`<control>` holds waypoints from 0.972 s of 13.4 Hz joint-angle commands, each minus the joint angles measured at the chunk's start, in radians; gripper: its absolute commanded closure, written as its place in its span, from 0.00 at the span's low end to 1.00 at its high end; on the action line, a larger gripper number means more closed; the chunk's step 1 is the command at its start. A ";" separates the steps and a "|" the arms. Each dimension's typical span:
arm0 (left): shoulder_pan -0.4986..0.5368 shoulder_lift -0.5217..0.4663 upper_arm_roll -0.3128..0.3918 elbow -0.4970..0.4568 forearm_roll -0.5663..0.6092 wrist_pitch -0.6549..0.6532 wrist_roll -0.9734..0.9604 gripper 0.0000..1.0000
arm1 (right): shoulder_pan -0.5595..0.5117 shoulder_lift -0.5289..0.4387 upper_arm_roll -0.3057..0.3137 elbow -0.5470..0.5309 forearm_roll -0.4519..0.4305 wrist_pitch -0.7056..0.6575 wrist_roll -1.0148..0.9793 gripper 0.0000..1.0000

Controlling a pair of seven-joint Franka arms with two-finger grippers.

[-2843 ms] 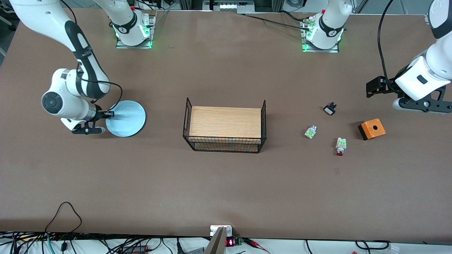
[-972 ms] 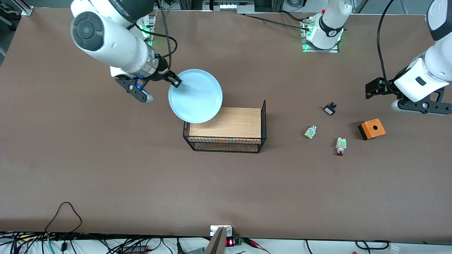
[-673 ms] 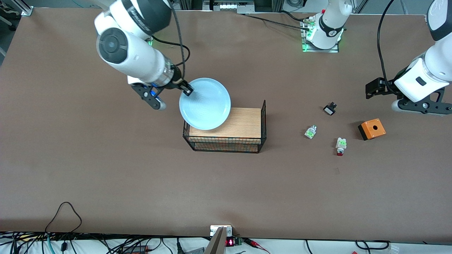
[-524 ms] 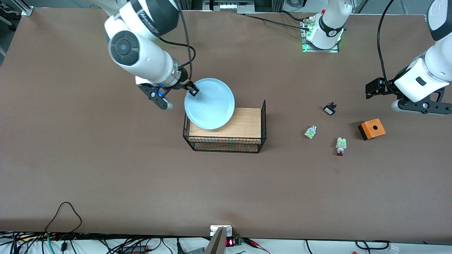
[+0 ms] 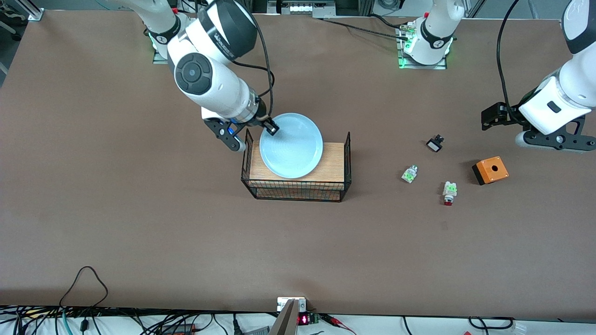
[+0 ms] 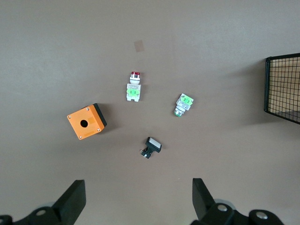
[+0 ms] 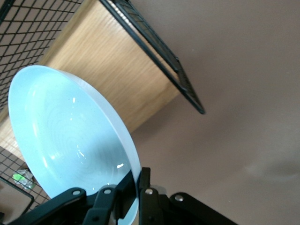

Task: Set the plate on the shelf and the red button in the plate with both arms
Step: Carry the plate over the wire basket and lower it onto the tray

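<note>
The pale blue plate (image 5: 291, 145) hangs in the air over the wooden top of the wire rack (image 5: 343, 160), with my right gripper (image 5: 270, 127) shut on its rim. In the right wrist view the plate (image 7: 70, 145) is pinched between the two black fingers (image 7: 146, 183). The red button (image 5: 449, 192) lies on the table toward the left arm's end, with its red cap pointing at the front camera. In the left wrist view the red button (image 6: 133, 88) lies well ahead of my open left gripper (image 6: 136, 204), which hovers with nothing between its fingers.
A green-capped button (image 5: 409, 174), a small black-and-white part (image 5: 435, 143) and an orange box with a round hole (image 5: 490, 170) lie around the red button. The rack has raised wire ends. Cables run along the table's front edge.
My right arm has carried the plate from beside the rack's right-arm end to over its wooden top, and higher. The left arm has stayed still.
</note>
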 commanded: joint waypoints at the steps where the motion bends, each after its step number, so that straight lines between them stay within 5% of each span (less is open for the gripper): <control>1: -0.005 0.007 0.001 0.020 0.008 -0.001 0.023 0.00 | 0.012 0.024 -0.007 0.006 0.007 0.027 0.013 1.00; 9: -0.001 0.007 0.001 0.018 0.014 -0.002 0.021 0.00 | 0.014 0.067 -0.012 0.003 0.002 0.081 -0.003 0.99; 10: 0.002 0.007 0.001 0.018 0.009 -0.001 0.023 0.00 | 0.008 0.065 -0.017 0.003 0.002 0.079 -0.014 0.73; 11: 0.001 0.007 0.003 0.018 0.011 -0.001 0.021 0.00 | 0.001 0.065 -0.018 0.003 -0.001 0.078 -0.026 0.06; 13: -0.001 0.007 0.003 0.018 0.012 -0.001 0.021 0.00 | -0.008 0.058 -0.020 0.009 0.001 0.078 -0.062 0.00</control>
